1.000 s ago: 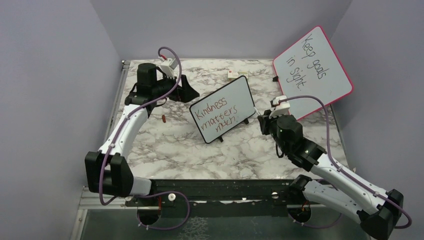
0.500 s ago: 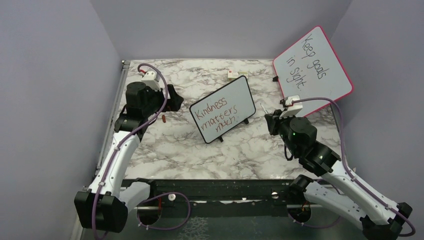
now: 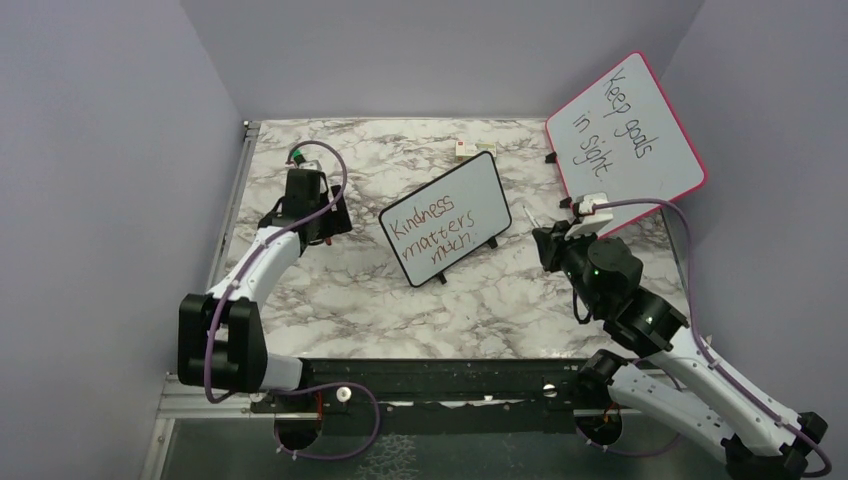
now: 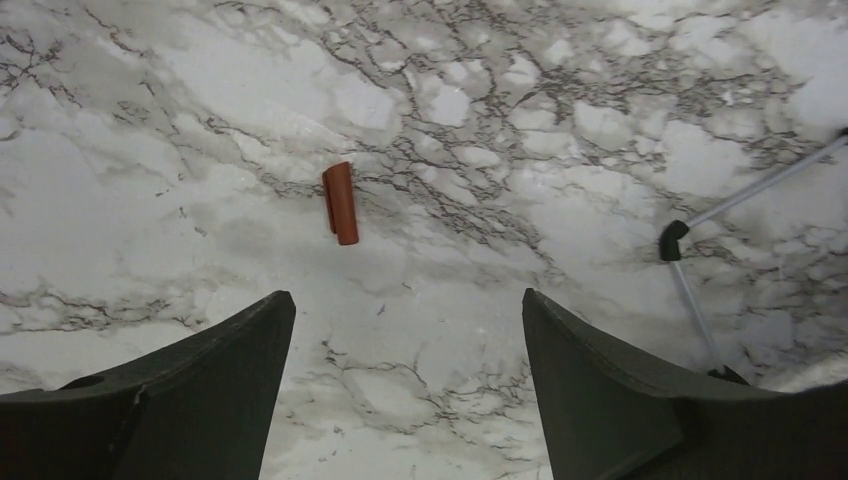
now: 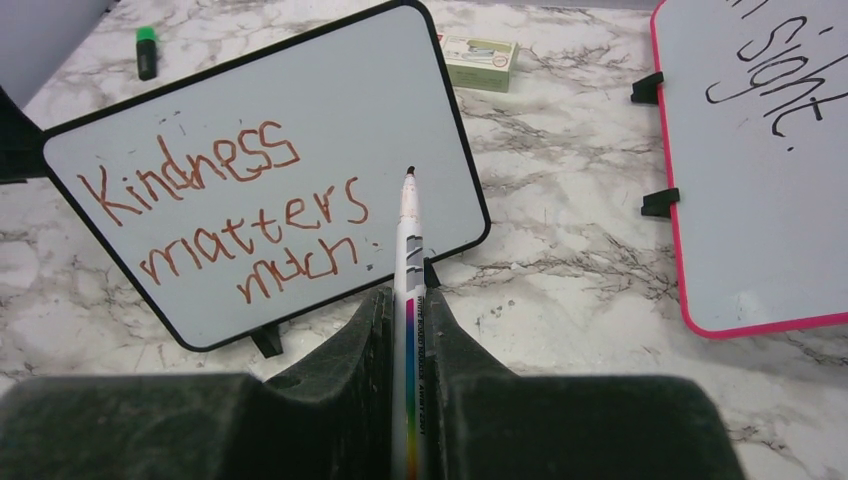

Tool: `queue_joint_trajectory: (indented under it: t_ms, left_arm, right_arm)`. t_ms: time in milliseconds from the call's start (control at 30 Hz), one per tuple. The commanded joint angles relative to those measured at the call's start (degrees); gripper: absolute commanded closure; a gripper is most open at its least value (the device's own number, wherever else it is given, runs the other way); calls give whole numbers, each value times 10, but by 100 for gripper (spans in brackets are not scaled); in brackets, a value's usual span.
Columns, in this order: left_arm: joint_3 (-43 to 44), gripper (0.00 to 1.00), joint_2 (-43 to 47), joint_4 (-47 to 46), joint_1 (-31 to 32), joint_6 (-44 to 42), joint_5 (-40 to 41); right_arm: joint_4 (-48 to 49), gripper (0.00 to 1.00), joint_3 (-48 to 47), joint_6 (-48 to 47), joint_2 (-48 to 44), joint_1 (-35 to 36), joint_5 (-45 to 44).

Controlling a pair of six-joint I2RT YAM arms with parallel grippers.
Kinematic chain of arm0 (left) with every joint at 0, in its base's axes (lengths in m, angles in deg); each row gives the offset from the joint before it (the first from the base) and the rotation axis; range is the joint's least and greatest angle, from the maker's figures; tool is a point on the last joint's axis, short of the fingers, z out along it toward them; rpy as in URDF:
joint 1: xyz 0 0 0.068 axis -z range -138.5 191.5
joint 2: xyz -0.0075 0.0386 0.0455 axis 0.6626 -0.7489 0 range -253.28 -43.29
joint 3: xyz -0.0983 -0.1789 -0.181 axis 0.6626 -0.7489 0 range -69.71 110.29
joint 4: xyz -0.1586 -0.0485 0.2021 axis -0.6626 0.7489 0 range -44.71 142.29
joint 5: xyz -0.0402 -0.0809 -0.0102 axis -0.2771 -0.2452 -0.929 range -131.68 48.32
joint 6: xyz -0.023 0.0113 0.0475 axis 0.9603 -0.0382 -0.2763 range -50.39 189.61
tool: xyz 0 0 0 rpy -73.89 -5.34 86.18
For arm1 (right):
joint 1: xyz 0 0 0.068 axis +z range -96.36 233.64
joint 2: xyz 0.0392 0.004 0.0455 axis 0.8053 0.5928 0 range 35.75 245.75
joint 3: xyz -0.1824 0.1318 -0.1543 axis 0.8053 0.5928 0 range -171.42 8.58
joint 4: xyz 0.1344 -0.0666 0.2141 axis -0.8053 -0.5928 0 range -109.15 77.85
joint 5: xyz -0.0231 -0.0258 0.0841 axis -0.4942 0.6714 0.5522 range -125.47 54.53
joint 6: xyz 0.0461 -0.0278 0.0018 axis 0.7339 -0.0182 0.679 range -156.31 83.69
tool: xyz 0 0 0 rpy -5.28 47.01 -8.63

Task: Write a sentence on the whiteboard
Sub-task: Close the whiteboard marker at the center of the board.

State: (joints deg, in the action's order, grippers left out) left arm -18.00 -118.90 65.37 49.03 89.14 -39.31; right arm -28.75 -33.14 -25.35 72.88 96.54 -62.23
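The black-framed whiteboard (image 3: 447, 218) (image 5: 262, 160) stands tilted mid-table on small black feet. It carries the red-brown sentence (image 3: 432, 231) (image 5: 228, 208) "Kindness matters much" in three lines. My right gripper (image 3: 544, 244) (image 5: 408, 302) sits just right of the board, shut on a white marker (image 5: 409, 262). The marker's tip points at the board's lower right part, short of touching it. My left gripper (image 3: 318, 224) (image 4: 405, 305) hangs open over the marble, left of the board. A red-brown marker cap (image 4: 340, 203) lies on the table ahead of its fingers.
A larger pink-framed board (image 3: 625, 140) (image 5: 760, 170) reading "Keep goals in sight" leans at the back right. A small box (image 3: 468, 150) (image 5: 480, 48) lies behind the whiteboard, and a green-capped pen (image 5: 146, 50) at the far left. Walls close in on three sides.
My left arm has pulled back from the whiteboard's left edge toward the near left and now points down over the cap. My right arm has drawn slightly right, away from the board, still gripping the marker.
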Motion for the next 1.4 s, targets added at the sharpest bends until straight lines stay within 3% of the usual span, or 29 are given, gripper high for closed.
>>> queue_joint_trajectory:
  t_ms: [0, 300, 433, 900, 1167, 1233, 1367]
  left_arm:
    - [50, 21, -72, 30, -7, 9, 67]
    - [148, 47, -220, 82, -11, -3, 96]
    - [167, 54, -253, 102, -11, -7, 93]
    - [184, 68, -302, 105, -22, -12, 77]
    - [179, 87, -328, 105, -35, -6, 43]
    - [171, 98, -312, 109, -36, -5, 33]
    - [166, 100, -267, 108, -39, 10, 31]
  right_arm:
    - [-4, 99, 7, 11, -18, -3, 7]
    - [0, 99, 12, 13, -22, -3, 0]
    - [0, 99, 12, 14, -20, -3, -2]
    - [10, 99, 18, 13, -12, -3, 2]
    - [2, 99, 12, 11, -9, -3, 2]
    - [3, 99, 12, 5, -9, -2, 9]
    - [11, 99, 10, -6, -4, -3, 32]
